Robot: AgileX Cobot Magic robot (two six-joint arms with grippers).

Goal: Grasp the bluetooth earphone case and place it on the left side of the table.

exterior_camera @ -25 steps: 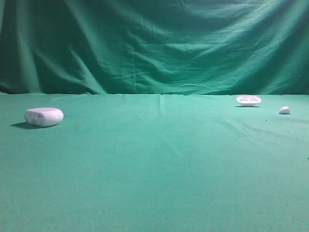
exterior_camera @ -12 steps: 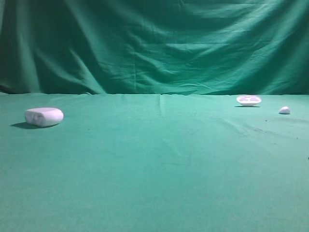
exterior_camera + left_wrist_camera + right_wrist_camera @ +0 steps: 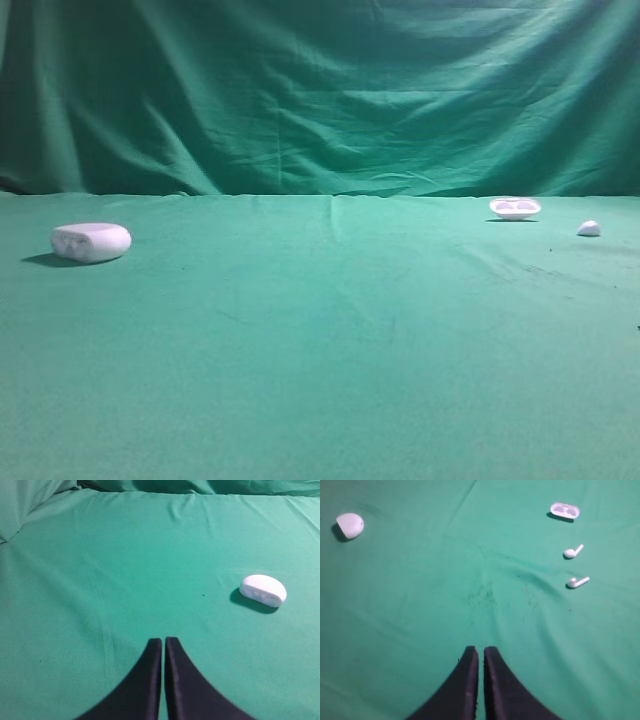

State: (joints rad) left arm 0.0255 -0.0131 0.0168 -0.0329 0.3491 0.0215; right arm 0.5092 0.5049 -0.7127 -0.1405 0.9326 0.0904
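White, smooth and rounded, the case (image 3: 91,241) rests on the green surface (image 3: 330,350) near its left edge, alone and untouched. That is the side the task names, so I judge the placing done or nearly so.

Left gripper (image 3: 163,645): fingers closed, tips together, holding nothing, raised above the cloth, with the case (image 3: 263,590) ahead and to the right, well apart. Right gripper (image 3: 481,652): fingers likewise closed and empty, over the middle of the surface; the case (image 3: 350,525) shows far toward the left edge.

Near the far right corner lie a flat dish piece (image 3: 565,510) with two hollows and two loose earbuds (image 3: 573,551) (image 3: 577,582), well apart from the case.

Risks, as judged:
- A re-grasp could squeeze the slick curved shell out sideways, toward or over the left edge.
- Closed fingers descending would strike and roll it rather than straddle it.
- Taking the dish piece for the case would be a wrong-object error.
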